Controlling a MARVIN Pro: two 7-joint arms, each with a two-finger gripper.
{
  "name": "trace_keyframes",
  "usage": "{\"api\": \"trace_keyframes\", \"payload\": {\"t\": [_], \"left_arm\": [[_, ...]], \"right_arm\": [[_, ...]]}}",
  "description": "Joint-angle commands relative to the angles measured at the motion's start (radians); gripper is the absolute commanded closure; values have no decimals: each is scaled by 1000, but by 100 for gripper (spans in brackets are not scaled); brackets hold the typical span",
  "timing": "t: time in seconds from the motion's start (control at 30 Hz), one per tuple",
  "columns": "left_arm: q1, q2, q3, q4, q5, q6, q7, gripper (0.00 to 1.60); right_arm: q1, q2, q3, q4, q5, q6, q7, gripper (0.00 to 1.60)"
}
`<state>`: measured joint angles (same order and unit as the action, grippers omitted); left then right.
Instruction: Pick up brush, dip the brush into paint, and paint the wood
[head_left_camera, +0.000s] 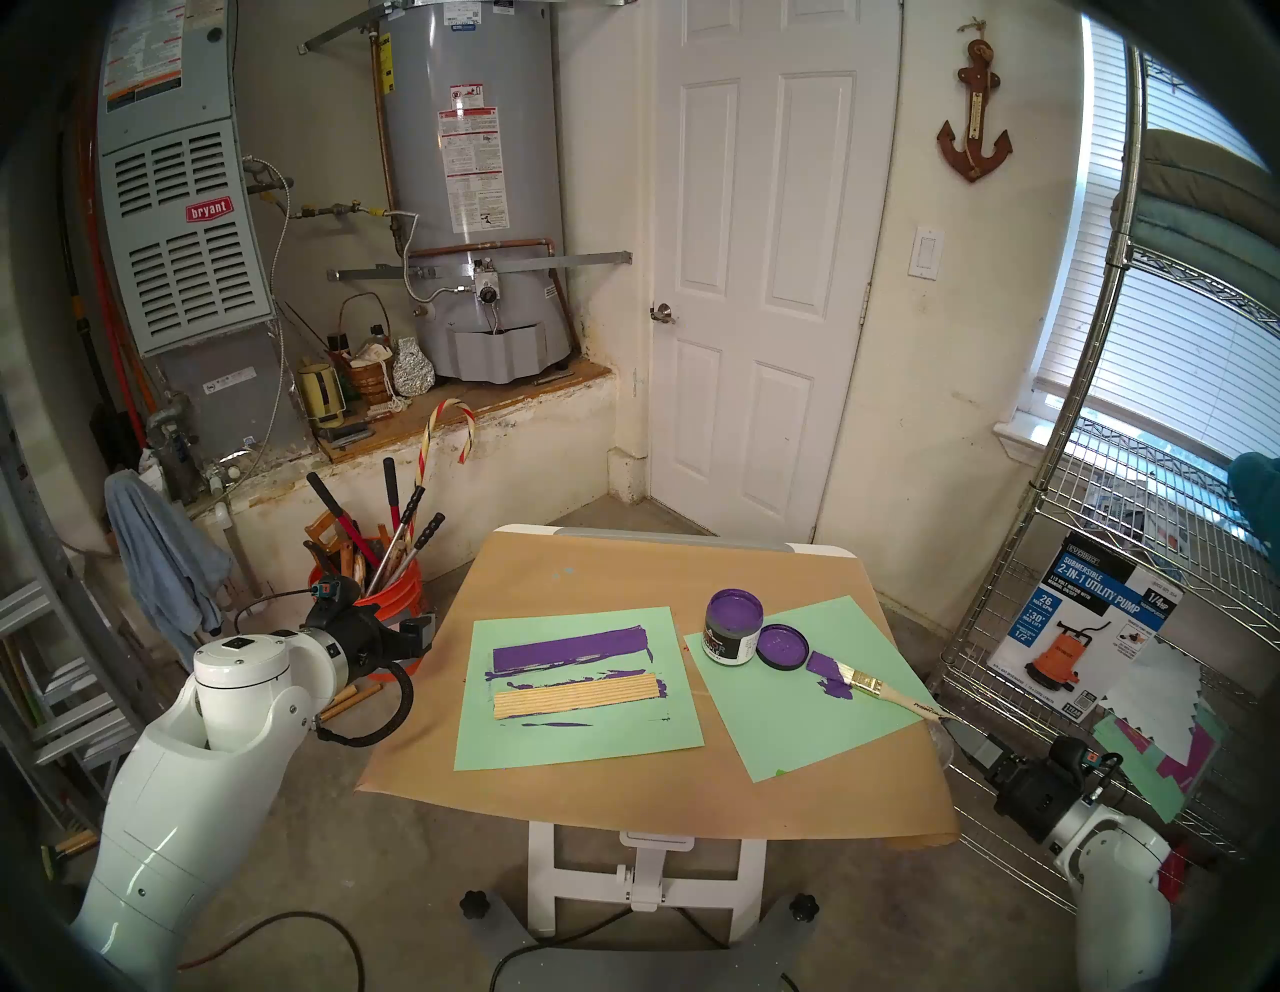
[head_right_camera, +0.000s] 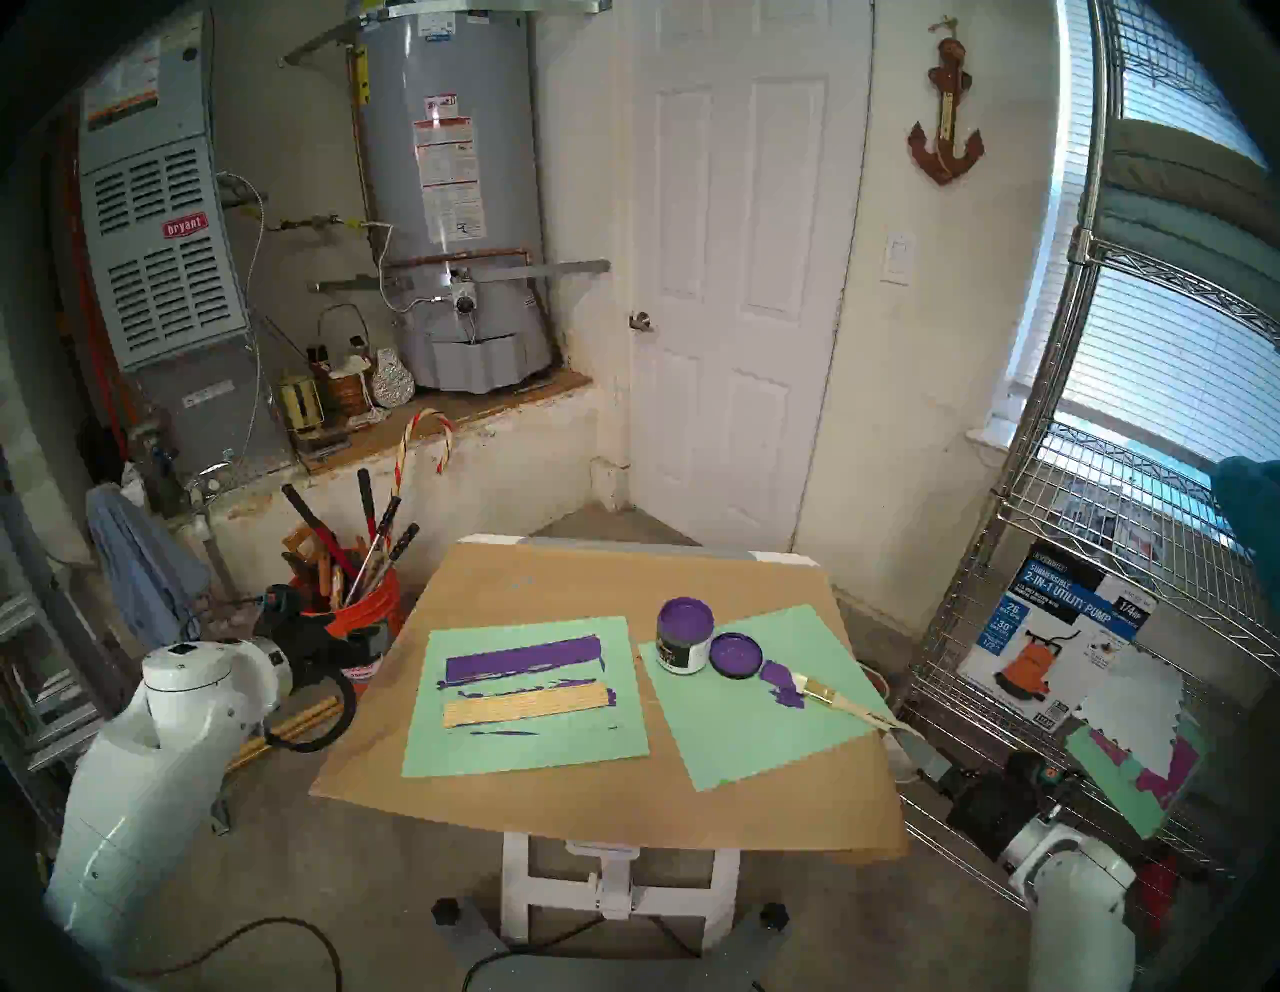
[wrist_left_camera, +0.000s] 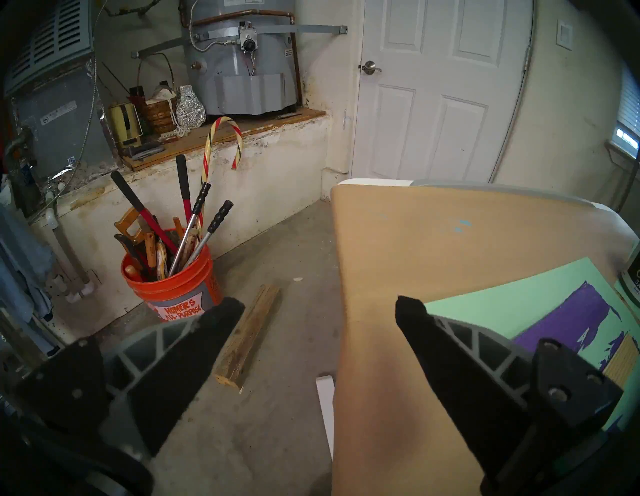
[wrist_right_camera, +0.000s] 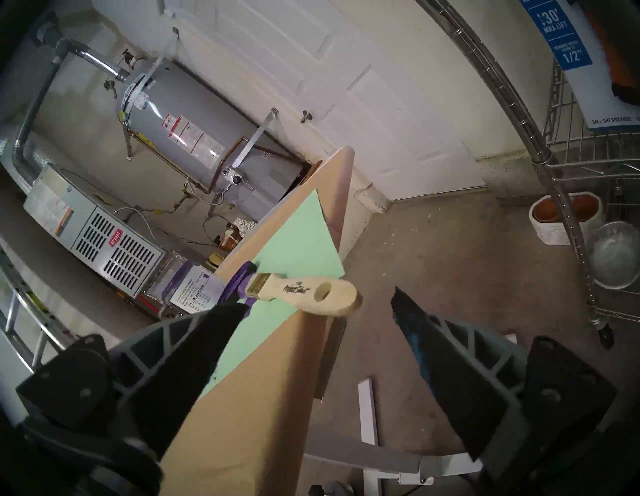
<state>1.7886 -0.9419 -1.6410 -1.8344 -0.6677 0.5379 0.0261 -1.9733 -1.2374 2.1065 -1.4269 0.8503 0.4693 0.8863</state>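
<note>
The flat wooden-handled paintbrush (head_left_camera: 874, 681) lies diagonally at centre right, purple bristles pointing upper left, handle lower right toward the empty, spread-jawed right gripper (wrist_right_camera: 317, 304); the left gripper (wrist_left_camera: 320, 306) likewise gapes empty.

Off beyond the left pincer (wrist_left_camera: 320, 306), the grey furnace (head_left_camera: 181, 228) wears a red "bryant" badge, and the orange bucket (wrist_left_camera: 173, 280) reads "HOMER'S ALL-PURPOSE". By the right pincer (wrist_right_camera: 317, 306), the boxed pump (head_left_camera: 1087, 627) says "SUBMERSIBLE 2-IN-1 UTILITY PUMP", "1/4", "30' MAX LIFT" and "1/2"".

Purple paint (head_left_camera: 734, 608) is gleaming in its black-and-white-labelled jar; the brush (head_left_camera: 881, 687) is showing purple bristles, a gold ferrule, a pale handle; the ribbed wood (head_left_camera: 576, 698) is lying tan on mint-green paper (head_left_camera: 623, 748).
</note>
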Motion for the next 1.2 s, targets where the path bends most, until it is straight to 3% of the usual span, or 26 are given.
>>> {"api": "trace_keyframes", "payload": {"t": [0.0, 1.17], "left_arm": [[-4, 2, -9, -14, -2, -2, 1, 0], [-4, 2, -9, -14, -2, -2, 1, 0]], "right_arm": [[33, -7, -2, 15, 12, -10, 3, 0], [64, -28, -17, -3, 5, 11, -21, 0]]}}
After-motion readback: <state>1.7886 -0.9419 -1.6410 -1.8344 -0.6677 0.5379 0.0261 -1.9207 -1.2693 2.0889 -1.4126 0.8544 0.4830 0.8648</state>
